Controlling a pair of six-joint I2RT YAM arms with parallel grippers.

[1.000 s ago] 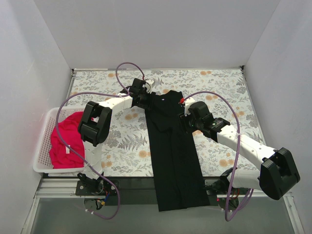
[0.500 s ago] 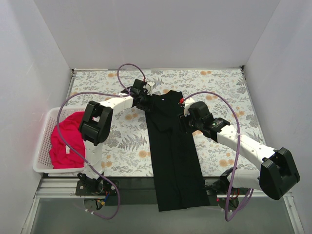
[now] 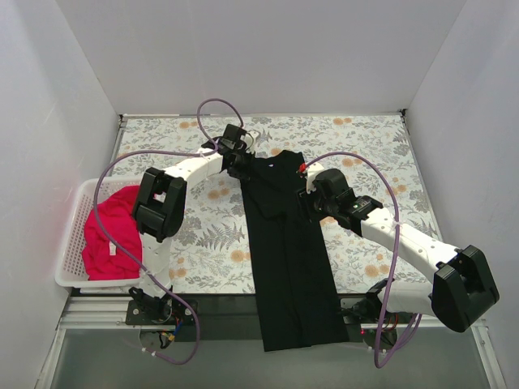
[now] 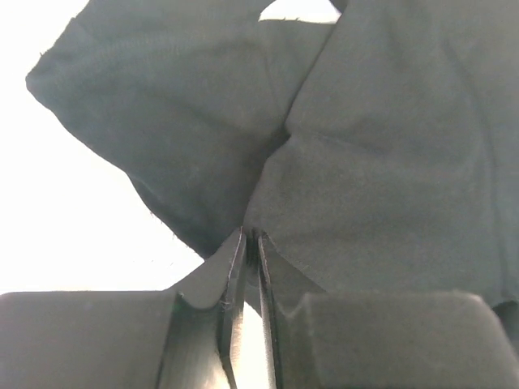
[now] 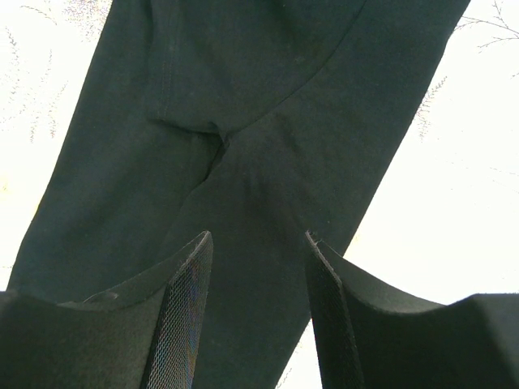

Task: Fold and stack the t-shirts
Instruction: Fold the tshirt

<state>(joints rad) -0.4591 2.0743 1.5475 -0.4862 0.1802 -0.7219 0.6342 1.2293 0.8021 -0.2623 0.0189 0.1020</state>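
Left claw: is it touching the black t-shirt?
Touching. The left wrist view shows the left claw with its fingertips pressed together on the edge of the black t-shirt; the cloth meets the tips with no gap.

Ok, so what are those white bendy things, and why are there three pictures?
Those are two robot arms, bolted to a table with a flowery top. Each ends in a gripper that pinches like two fingers. The big picture comes from a camera high above. The other two come from little cameras on the wrists, so you see the pinching parts up close. A long black t-shirt lies stretched out between the arms. The left gripper pinches its edge near the far end. The right gripper is open over the cloth, holding nothing. A red-pink t-shirt lies in a white basket at the left.
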